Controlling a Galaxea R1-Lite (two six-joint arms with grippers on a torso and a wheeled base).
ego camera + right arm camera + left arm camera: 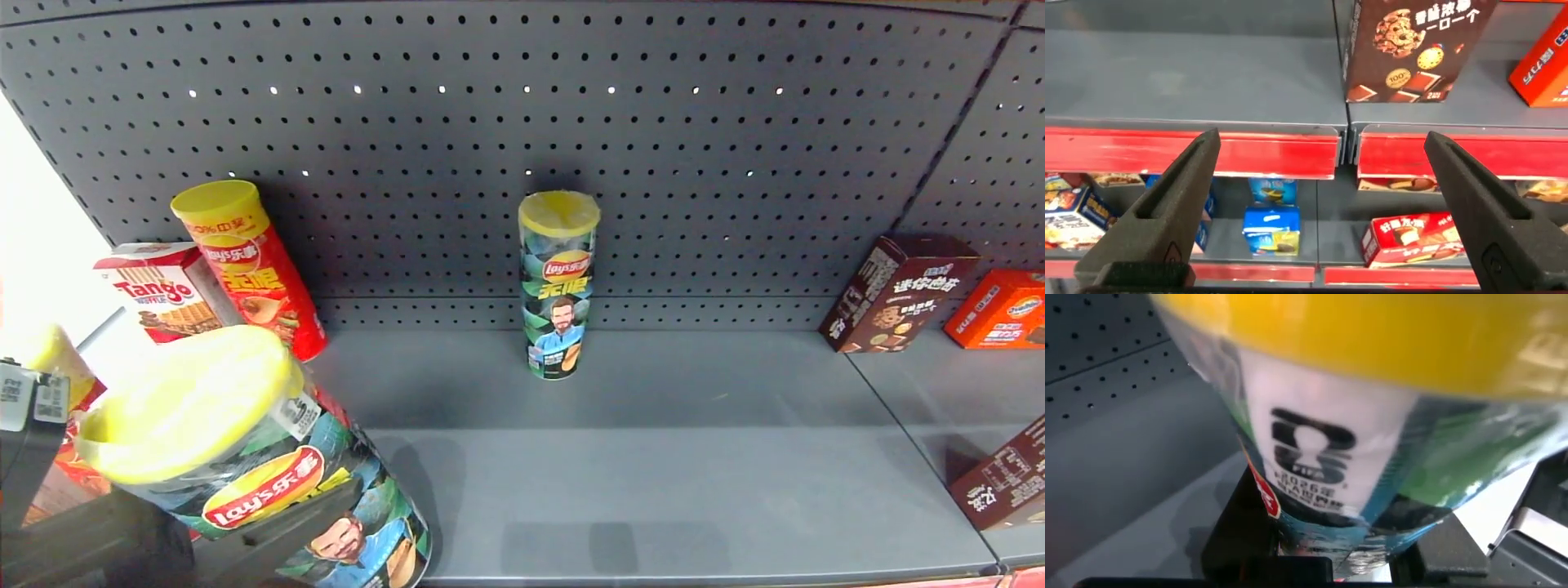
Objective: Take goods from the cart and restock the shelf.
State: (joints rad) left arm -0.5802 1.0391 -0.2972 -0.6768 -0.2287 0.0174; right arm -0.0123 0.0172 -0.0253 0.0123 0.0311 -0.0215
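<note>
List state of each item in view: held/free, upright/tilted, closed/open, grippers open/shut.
Held green-blue chip can with yellow lid: tilted, lid on, clamped in left gripper.
Second green-blue chip can: upright on grey shelf, free, lid on.
Red chip can with yellow lid: standing, free, lid on.
Red-and-white wafer box: standing, closed.
Dark brown biscuit box: standing, closed.
Right gripper: open, empty.

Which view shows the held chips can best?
Head view: the can shows lid and printed side in the left gripper. Left wrist view gives a close slice of the can. Right wrist view faces shelf boxes.
</note>
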